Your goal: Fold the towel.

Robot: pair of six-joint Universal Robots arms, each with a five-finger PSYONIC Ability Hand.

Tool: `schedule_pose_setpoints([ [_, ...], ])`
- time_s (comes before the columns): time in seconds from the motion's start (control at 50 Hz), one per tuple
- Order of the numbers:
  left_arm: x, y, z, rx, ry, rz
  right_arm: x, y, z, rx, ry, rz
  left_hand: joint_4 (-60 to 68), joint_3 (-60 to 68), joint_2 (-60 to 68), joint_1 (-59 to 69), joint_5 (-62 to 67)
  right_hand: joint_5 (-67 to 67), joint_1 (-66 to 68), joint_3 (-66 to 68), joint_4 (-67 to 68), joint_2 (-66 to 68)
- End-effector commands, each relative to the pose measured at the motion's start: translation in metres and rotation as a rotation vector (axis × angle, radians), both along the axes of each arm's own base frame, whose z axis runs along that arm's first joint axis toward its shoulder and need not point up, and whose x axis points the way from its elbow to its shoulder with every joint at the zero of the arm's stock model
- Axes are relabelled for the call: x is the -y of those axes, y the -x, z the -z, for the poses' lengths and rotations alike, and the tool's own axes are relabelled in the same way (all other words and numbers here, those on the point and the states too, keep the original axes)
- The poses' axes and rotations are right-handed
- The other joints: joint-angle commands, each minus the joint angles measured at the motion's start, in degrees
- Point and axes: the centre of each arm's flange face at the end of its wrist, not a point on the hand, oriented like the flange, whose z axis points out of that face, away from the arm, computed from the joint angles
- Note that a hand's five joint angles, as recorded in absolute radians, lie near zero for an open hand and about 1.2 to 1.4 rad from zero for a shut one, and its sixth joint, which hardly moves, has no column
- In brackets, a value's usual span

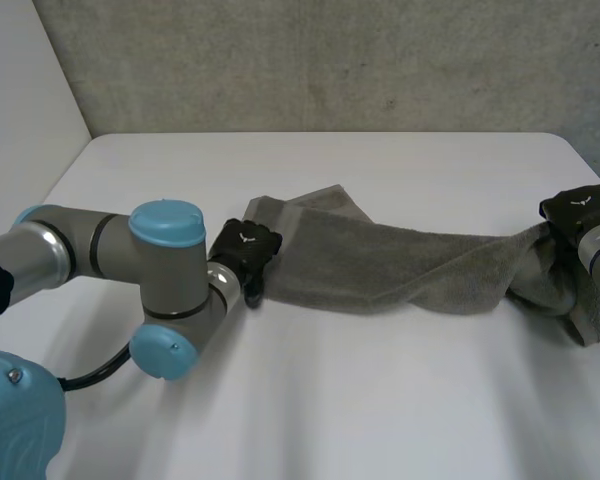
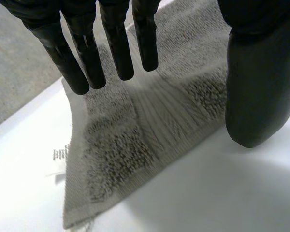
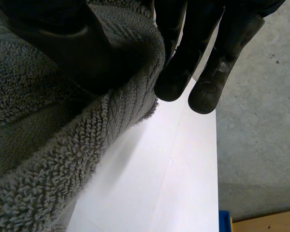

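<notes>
A grey towel [image 1: 380, 265] lies stretched out as a long band across the white table [image 1: 330, 400]. My left hand [image 1: 245, 248] hovers over the towel's left end. In the left wrist view its fingers [image 2: 111, 48] are straight and apart from the thumb, with the flat towel corner [image 2: 150, 130] and a small label under them. At the table's right side my right hand [image 1: 578, 210] is shut on the towel's right end, which is bunched and raised. In the right wrist view the thumb and fingers [image 3: 198, 58] pinch the towel's edge [image 3: 53, 145].
Concrete floor lies behind the table. The table's right edge [image 3: 216, 159] lies close by my right hand, with concrete floor [image 3: 261, 145] beyond it. Bare tabletop spreads in front of the towel and behind it.
</notes>
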Motion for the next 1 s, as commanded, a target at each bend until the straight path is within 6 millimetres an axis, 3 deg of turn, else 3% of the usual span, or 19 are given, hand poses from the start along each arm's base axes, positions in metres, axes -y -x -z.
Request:
schedule_pose_setpoints([
  [0.02,0.003,0.001,0.007,0.014,-0.021,-0.002,-0.001,-0.001,0.001,-0.001,-0.002,-0.004,4.87,4.38,4.60,4.53,-5.94,3.77,4.30,3.60,3.30,5.87],
  [0.12,0.006,0.000,0.006,0.009,-0.014,-0.008,-0.002,-0.002,0.002,0.002,-0.007,-0.010,15.11,14.62,14.84,14.78,4.31,3.77,4.30,3.60,3.30,5.87],
  [0.86,0.015,0.000,-0.003,-0.011,0.012,-0.017,-0.003,-0.003,0.008,0.000,-0.027,-0.026,16.31,15.82,16.04,15.97,5.50,3.77,4.30,3.60,3.30,5.87],
  [0.92,0.015,0.000,-0.001,-0.010,0.011,-0.013,-0.003,-0.003,0.009,0.000,-0.028,-0.026,23.04,22.55,22.77,22.70,12.23,3.77,4.30,3.60,3.30,5.87],
  [0.94,0.015,0.000,-0.001,-0.010,0.009,-0.012,-0.003,-0.003,0.009,0.000,-0.028,-0.026,31.03,30.54,30.76,30.69,20.22,3.77,4.30,3.60,3.30,5.87],
  [0.96,0.015,0.000,-0.001,-0.009,0.012,-0.013,-0.003,-0.003,0.009,0.000,-0.028,-0.026,47.43,46.94,47.16,47.09,36.62,3.77,4.30,3.60,3.30,5.87],
  [1.0,0.015,0.000,-0.002,-0.008,0.012,-0.014,-0.003,-0.003,0.008,0.001,-0.027,-0.024,48.41,47.92,48.14,48.07,37.60,3.77,4.30,3.60,3.30,5.87],
])
